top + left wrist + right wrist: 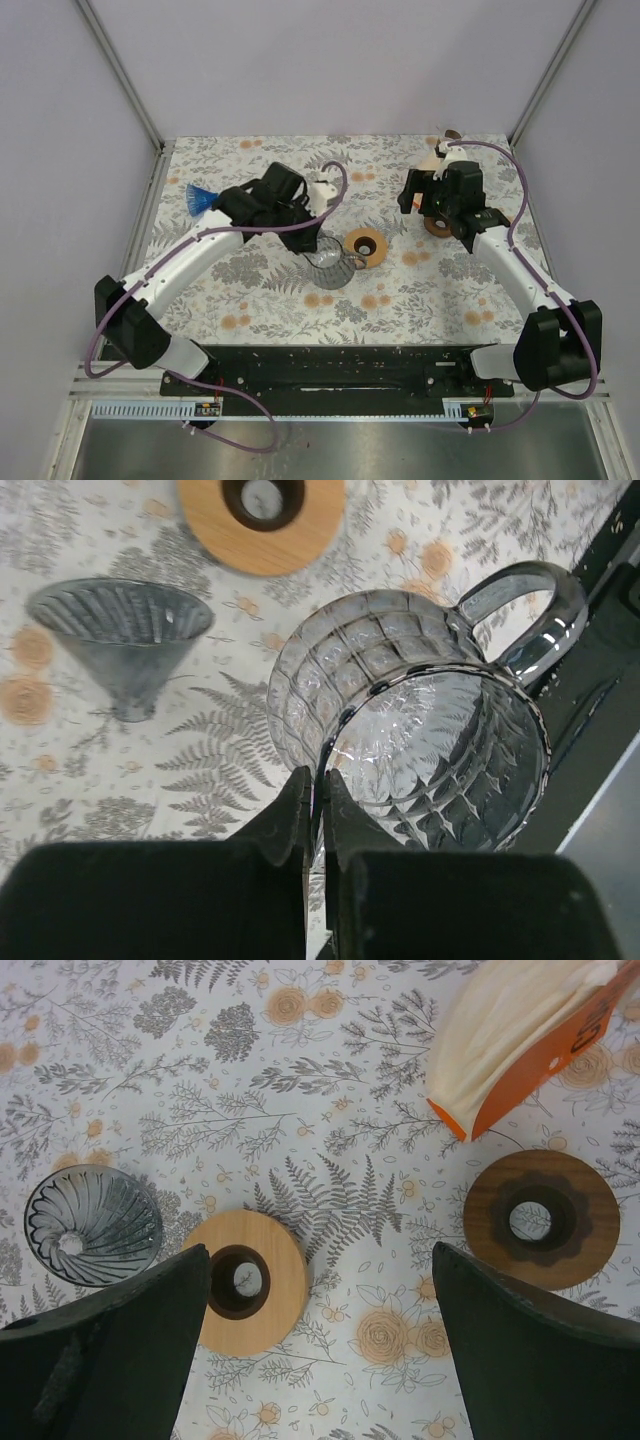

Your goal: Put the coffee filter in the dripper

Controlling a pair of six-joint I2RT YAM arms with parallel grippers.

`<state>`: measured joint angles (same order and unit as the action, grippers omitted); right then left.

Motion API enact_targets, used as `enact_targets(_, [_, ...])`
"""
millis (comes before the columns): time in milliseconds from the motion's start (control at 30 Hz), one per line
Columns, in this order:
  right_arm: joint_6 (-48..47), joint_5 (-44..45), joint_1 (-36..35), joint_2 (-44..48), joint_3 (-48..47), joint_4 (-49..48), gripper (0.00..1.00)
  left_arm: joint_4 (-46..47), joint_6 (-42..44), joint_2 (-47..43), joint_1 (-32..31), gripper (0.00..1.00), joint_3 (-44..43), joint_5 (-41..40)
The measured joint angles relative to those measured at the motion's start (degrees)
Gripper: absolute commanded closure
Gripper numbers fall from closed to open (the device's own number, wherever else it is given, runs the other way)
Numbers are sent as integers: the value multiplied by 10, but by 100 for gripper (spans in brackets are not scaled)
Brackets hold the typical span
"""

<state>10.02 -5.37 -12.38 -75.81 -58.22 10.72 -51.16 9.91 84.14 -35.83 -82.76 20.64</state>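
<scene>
Left gripper [318,785], nearly closed, pinches glass jug [400,720] (right gripper [318,1260] gapes wide).

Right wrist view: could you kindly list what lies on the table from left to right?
Clear ribbed glass dripper → pale round wooden ring → dark brown wooden ring; the orange pack of paper filters overlaps that last ring's span, so it is left unplaced.

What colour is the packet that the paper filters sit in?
Orange. The packet holds cream-white filters. The right wrist view shows it best.
</scene>
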Motion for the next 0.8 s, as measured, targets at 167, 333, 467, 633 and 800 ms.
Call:
enact_targets(167, [14, 20, 0, -3, -7, 23, 1, 31, -30, 19, -79, 100, 37, -21])
enact_targets(333, [19, 32, 0, -3, -7, 31, 1, 67, -47, 74, -125, 100, 85, -35])
enact_targets(467, [31, 29, 0, -4, -7, 35, 3, 96, -58, 108, -121, 100, 106, -75])
enact_targets(633, [41, 25, -11, -43, -19, 49, 10, 137, -70, 111, -117, 100, 109, -117])
enact_targets(800, [44, 21, -48, -120, -43, 73, 13, 170, -76, 116, -117, 100, 112, -137])
